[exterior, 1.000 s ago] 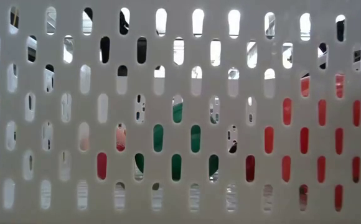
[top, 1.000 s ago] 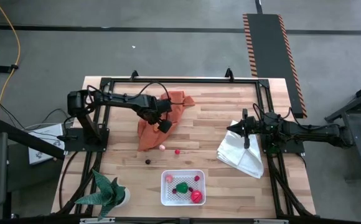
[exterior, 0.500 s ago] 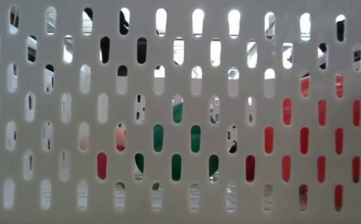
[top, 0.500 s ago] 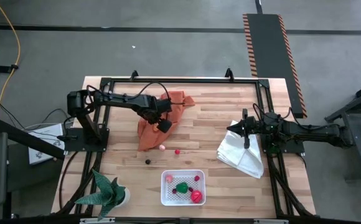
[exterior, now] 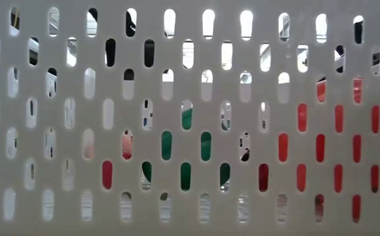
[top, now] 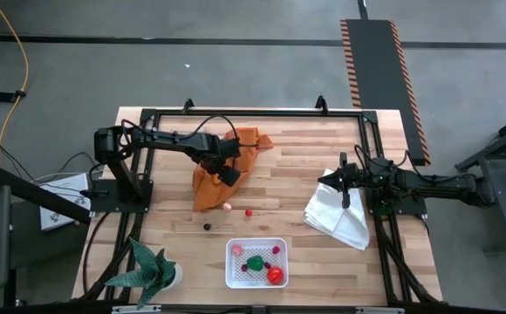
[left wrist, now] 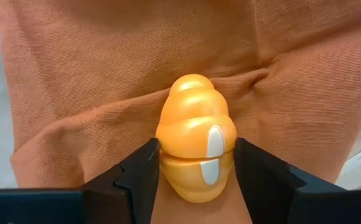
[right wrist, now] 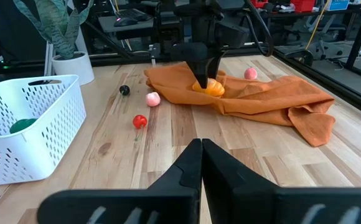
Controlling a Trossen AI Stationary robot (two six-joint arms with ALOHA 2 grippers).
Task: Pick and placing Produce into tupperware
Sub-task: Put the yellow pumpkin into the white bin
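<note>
An orange-yellow ridged toy piece of produce (left wrist: 196,134) lies on the orange cloth (top: 222,161) at the table's far left middle. My left gripper (top: 229,174) points down over it with a finger on each side. The tupperware, a white perforated basket (top: 256,262), stands near the front edge with green and red pieces inside. Loose on the wood are a pink piece (top: 227,207), a red one (top: 248,212) and a dark one (top: 207,226). My right gripper (top: 345,179) waits shut at the right, above a white folded cloth (top: 336,214). My left gripper pinches the orange-yellow piece between its two fingers, at the two sides of its wider end (left wrist: 168,155). The fingers (left wrist: 144,168) come from above, pointing down. The piece rests on the orange cloth, its narrow ridged tip pointing away from the fingers.
A potted plant (top: 153,270) stands at the front left corner. The black frame rail (top: 253,112) runs along the far edge. The basket's wall (exterior: 190,118) fills the low view. Another pink piece (right wrist: 250,73) lies beyond the orange cloth.
</note>
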